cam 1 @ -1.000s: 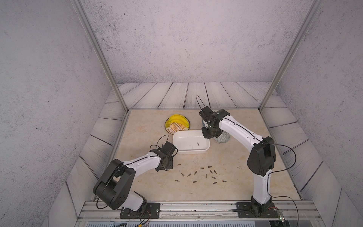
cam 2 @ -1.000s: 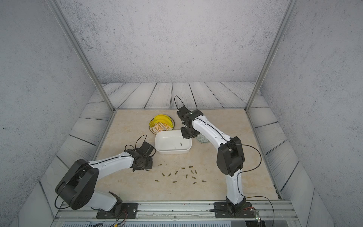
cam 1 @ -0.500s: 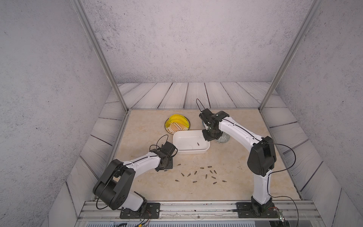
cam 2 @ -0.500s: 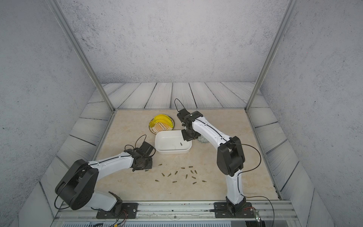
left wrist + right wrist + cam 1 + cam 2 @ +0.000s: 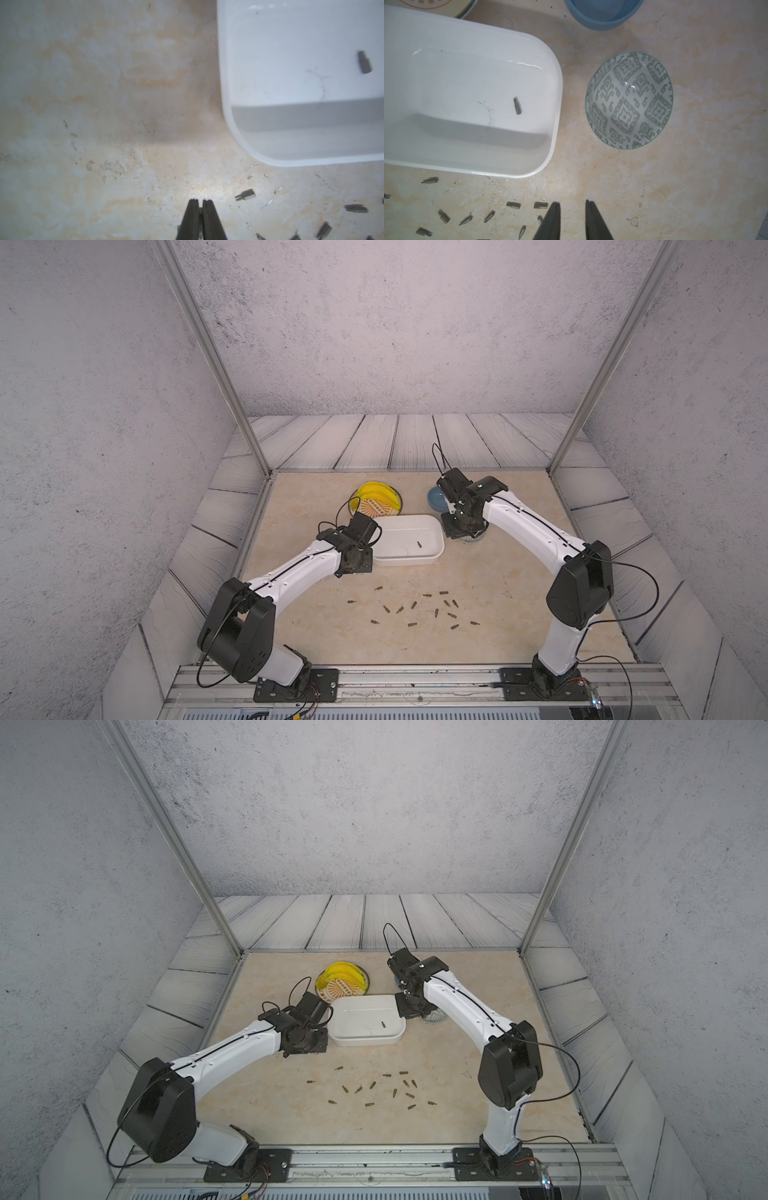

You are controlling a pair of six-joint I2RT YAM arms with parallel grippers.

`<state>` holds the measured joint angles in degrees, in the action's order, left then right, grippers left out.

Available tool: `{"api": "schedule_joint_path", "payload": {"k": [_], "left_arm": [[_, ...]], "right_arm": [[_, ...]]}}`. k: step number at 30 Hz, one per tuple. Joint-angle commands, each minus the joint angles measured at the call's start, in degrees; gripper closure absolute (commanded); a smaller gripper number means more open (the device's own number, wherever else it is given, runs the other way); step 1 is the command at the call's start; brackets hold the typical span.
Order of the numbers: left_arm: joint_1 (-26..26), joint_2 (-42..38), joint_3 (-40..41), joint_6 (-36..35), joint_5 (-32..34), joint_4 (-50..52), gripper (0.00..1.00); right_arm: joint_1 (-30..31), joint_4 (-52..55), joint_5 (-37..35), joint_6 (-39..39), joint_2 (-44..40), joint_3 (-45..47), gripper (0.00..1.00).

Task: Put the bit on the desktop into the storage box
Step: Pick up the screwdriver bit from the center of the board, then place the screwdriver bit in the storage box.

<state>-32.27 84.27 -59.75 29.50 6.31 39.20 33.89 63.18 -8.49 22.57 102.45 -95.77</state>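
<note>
Right now the storage box [image 5: 405, 559] is sitting on the counter [image 5: 498, 572], and a single bit [image 5: 419, 544] is lying flat on its white floor, nearer the end that faces the right arm. The right wrist view is showing that same bit [image 5: 517, 106] alone inside the tub. The loose bits [image 5: 414, 605] are lying scattered on the counter in front of the box, apart from its near wall.

Behind the box a round dish [image 5: 376, 509] is carrying something yellow; what it is cannot be told. Further to the right a blue bowl [image 5: 436, 497] is standing, and a patterned bowl [image 5: 629, 99] is standing just beside the box's right end, its inside showing green-grey diamond patterning.

The left jaws are hanging clenched above bare counter off the box's near left corner, closed on a bit held between them. The right jaws are hovering released, with a clear gap and nothing gripped, above the counter near the box's right end and the patterned bowl.
</note>
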Motion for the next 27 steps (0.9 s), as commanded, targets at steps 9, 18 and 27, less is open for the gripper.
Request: {"api": "schedule_joint_path", "payload": {"k": [9, 18, 27], "left_arm": [[0.35, 10.84, -18.34, -6.88, -1.28, 3.2, 0.93], [0.19, 17.95, -23.42, -8.47, -4.58, 2.63, 0.79], [0.28, 2.01, -7.55, -5.76, -3.49, 1.63, 0.39]], "right_arm": [[-1.21, -3.17, 0.97, 6.5, -10.88, 17.6, 0.74], [-1.26, -5.7, 2.52, 8.53, -14.95, 28.29, 0.74], [-1.26, -5.7, 2.47, 7.65, -13.34, 25.92, 0.74]]}}
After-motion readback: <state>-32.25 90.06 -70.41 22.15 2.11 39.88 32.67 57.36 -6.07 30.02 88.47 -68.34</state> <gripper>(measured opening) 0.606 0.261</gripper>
